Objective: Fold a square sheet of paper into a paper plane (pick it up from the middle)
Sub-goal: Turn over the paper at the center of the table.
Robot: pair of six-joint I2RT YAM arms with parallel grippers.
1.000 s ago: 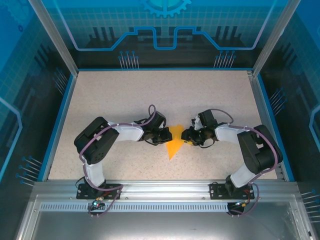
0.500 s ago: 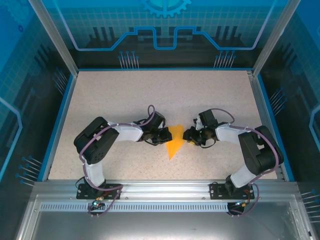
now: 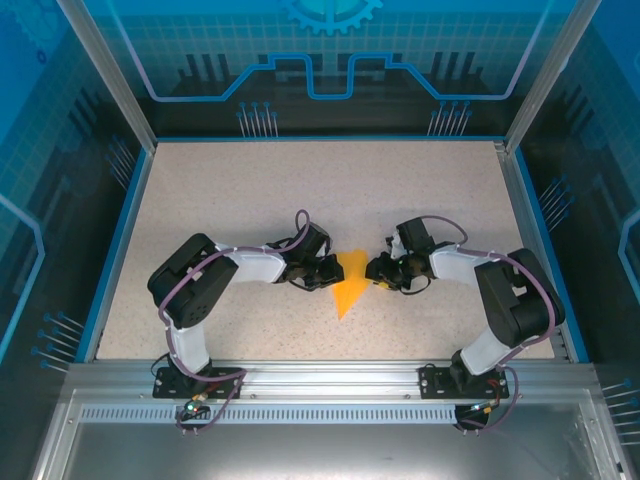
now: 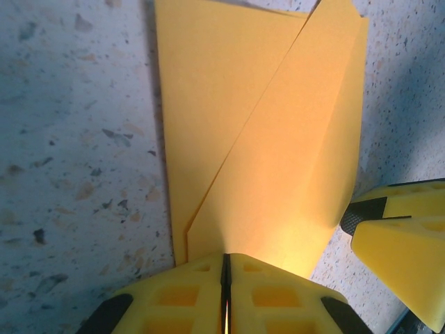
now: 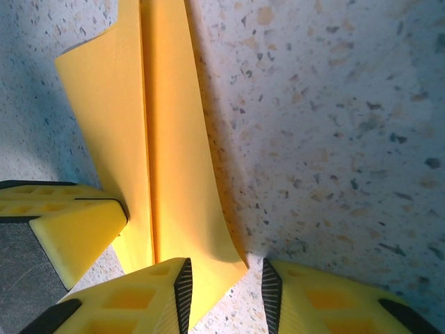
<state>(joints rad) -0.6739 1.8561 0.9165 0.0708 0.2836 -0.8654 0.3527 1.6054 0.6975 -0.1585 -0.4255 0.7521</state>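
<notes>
On the table [image 3: 250, 200] middle lies the plane [image 3: 348, 285], tip toward the table's near edge. At one side the left gripper [image 4: 226, 278] is closed, tips touching the paper. Opposite, the right gripper [image 5: 222, 292] is half open, holding nothing.

I can read no words, numbers or brand marks anywhere, not on the desk nor on the walls around it. The one sign is a gear emblem [image 3: 331, 12], cut off by the top edge at the centre of the overhead view. It is printed in light blue on the blue back panel [image 3: 200, 60], above an angular outline pattern, and it carries no letters that I can make out
</notes>
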